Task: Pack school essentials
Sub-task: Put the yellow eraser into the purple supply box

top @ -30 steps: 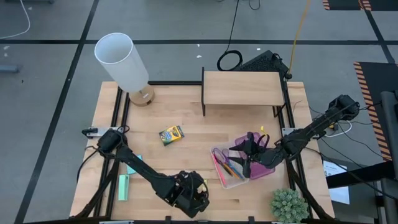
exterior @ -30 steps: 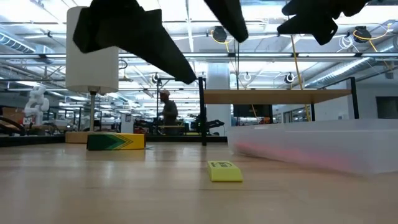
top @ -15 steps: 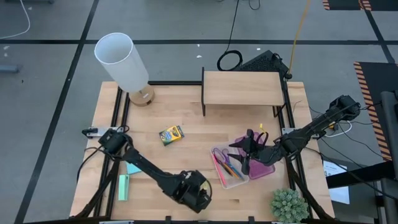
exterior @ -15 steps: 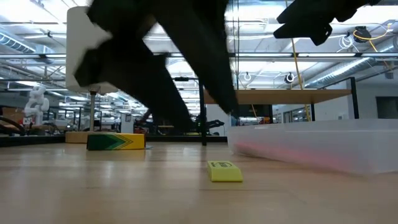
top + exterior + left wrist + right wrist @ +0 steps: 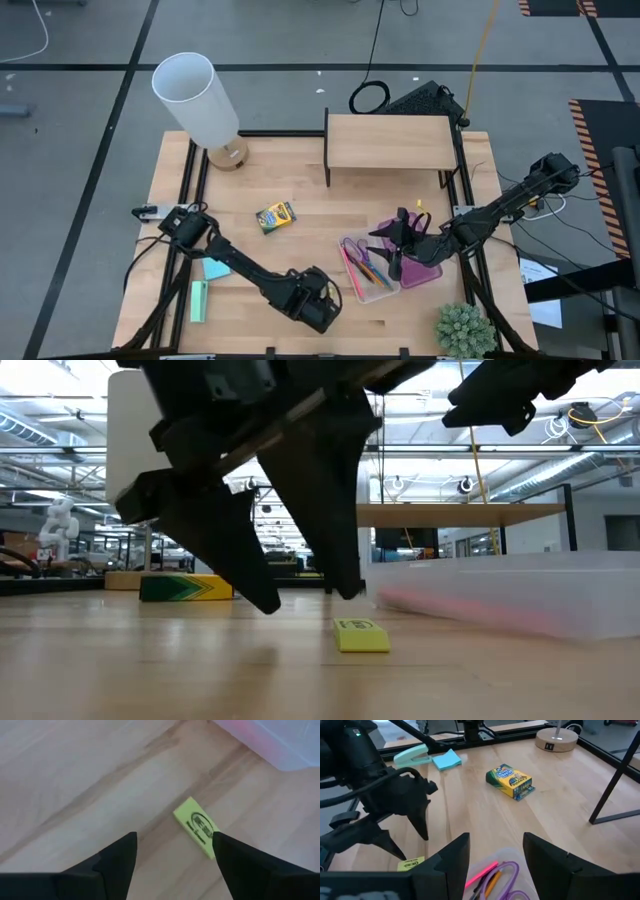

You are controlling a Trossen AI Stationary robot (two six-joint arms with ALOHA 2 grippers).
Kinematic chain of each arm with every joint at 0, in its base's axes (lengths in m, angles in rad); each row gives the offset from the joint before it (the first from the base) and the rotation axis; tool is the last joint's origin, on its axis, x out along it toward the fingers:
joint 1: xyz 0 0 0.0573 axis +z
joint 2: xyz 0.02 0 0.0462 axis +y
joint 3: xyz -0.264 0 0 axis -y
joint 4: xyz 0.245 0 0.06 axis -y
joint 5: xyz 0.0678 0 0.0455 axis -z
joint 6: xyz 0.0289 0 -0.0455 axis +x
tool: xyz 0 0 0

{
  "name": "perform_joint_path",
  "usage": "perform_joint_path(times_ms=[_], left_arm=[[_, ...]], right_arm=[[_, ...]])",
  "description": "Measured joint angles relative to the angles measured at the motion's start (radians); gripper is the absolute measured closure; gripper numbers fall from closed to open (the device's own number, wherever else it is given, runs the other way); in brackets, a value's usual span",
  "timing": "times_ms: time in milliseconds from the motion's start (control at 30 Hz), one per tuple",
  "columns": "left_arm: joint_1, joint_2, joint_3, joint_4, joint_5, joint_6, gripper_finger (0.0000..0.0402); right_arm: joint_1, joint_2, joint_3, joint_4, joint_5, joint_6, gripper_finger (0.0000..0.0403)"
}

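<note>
The left hand [image 5: 300, 595] hangs low over the near edge of the table [image 5: 300, 240], fingers spread wide and pointing down, their tips just short of the wood. Right beside those tips lies the tiny yellow piece [image 5: 196, 826], a flat printed block resting on the table, untouched, just off the corner of the clear plastic bin [image 5: 520, 595]. Inside that bin, the purple-handled scissors [image 5: 352, 248], the pink pen [image 5: 350, 272] and the orange pencil [image 5: 372, 270] sit side by side. Over the bin's far side the right hand [image 5: 397, 243] hovers, fingers apart and holding nothing, well above the contents. Out on the open wood, the yellow crayon box [image 5: 511, 781] lies flat mid-table, well apart from both hands. On the left side, the light-blue square note pad [image 5: 446, 760] rests flat with a mint-green stapler [image 5: 411, 755] close beside it. At the back stand a white-shaded lamp [image 5: 195, 100] and a small wooden shelf [image 5: 390, 142]; a green plant [image 5: 464, 328] sits at the near right corner.
</note>
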Motion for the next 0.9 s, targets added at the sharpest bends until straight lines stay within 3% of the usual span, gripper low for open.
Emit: perform_joint_path(times_ms=[167, 700, 900], left_arm=[[0.004, 0.011, -0.001, 0.047, 0.045, 0.015, 0.0137], [0.031, 0.051, 0.003, 0.16, 0.048, 0.138, 0.0139], [0.031, 0.051, 0.004, 0.084, 0.036, 0.162, 0.0185]], right_arm=[[0.0, 0.0, 0.0, 0.001, 0.0, 0.0, 0.0225], [0.0, 0.0, 0.0, -0.011, 0.0, 0.005, 0.0225], [0.0, 0.0, 0.0, -0.019, 0.0, 0.007, 0.0225]])
